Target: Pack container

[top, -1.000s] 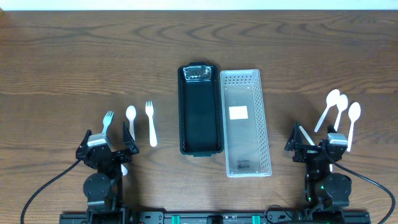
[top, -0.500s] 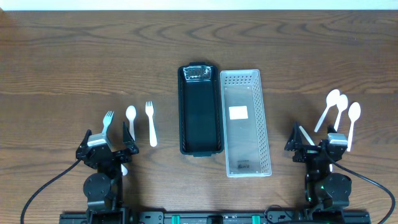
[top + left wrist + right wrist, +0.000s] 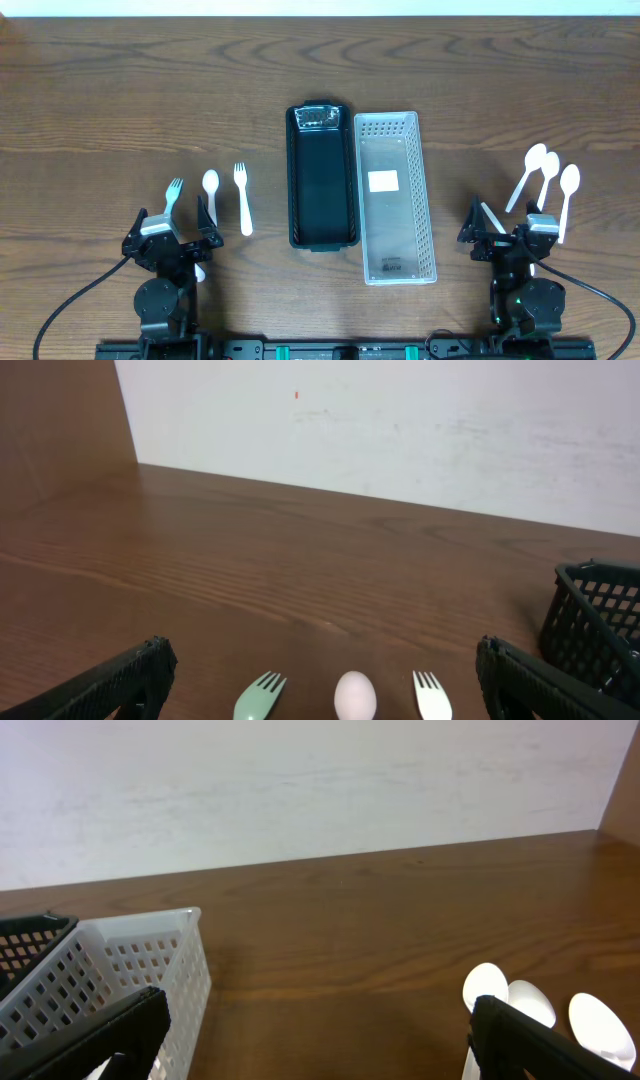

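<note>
As two baskets [image 3: 293,180] stand — two forks [image 3: 243,200], four spoons [image 3: 568,185].

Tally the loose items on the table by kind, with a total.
Forks: 2
Spoons: 4
Baskets: 2 (one black, one white)
Partly hidden utensils: 2
Total: 10

Nothing has changed over the last second. The left end effector [image 3: 172,240] and the right end effector [image 3: 508,240] sit where they sat, jaws just as wide apart. The forks [image 3: 243,198], spoons [image 3: 549,163], black basket [image 3: 322,195] and clear basket [image 3: 395,232] lie exactly as before.
</note>
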`<action>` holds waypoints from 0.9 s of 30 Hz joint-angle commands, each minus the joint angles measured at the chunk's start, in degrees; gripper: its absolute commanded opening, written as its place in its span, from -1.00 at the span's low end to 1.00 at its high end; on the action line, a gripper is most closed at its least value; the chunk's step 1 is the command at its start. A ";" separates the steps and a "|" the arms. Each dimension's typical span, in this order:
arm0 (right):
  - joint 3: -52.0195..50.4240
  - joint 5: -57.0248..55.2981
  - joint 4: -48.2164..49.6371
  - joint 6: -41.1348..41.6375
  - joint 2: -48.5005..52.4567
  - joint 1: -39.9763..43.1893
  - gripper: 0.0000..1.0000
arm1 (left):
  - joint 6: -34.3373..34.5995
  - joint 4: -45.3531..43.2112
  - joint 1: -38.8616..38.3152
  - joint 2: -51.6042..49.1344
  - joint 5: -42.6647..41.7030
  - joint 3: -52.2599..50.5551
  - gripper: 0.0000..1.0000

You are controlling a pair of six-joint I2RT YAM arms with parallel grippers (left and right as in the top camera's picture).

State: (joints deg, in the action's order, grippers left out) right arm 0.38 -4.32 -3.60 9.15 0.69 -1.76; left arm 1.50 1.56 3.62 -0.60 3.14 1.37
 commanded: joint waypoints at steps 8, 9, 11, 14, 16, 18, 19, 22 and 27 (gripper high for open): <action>-0.07 0.26 -0.26 -0.44 -0.31 -0.28 0.99 | 0.26 2.25 0.22 0.26 0.26 -1.11 0.96; -0.07 0.26 -0.26 -0.44 -0.31 -0.28 0.98 | 0.26 2.23 0.22 0.26 0.26 -1.11 0.96; -0.07 0.26 -0.26 -0.46 -0.31 -0.28 0.98 | 0.26 2.23 0.22 0.26 0.26 -1.11 0.96; -0.07 -1.09 -0.04 -2.27 -0.31 -0.28 0.99 | 0.26 2.23 0.22 0.26 0.26 -1.11 0.96; -0.07 -1.25 -0.04 -2.43 -0.31 -0.28 0.99 | 0.26 2.23 0.22 0.26 0.26 -1.11 0.96; -0.07 -1.40 -0.02 -2.60 -0.31 -0.28 0.98 | 0.26 2.23 0.22 0.26 0.26 -1.11 0.96; -0.07 -1.49 -0.02 -2.58 -0.31 -0.28 0.99 | 0.26 2.23 0.22 0.26 0.26 -1.11 0.96; -0.07 -1.44 -0.04 -2.56 -0.31 -0.28 0.98 | 0.26 2.23 0.22 0.26 0.26 -1.11 0.96; -0.07 -1.20 0.20 -2.27 -0.31 -0.31 0.98 | 0.26 2.23 0.22 0.26 0.28 -1.11 0.96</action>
State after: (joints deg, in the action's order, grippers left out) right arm 0.38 -4.80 -3.46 7.35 0.69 -1.76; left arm 1.50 1.56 3.62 -0.60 3.14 1.37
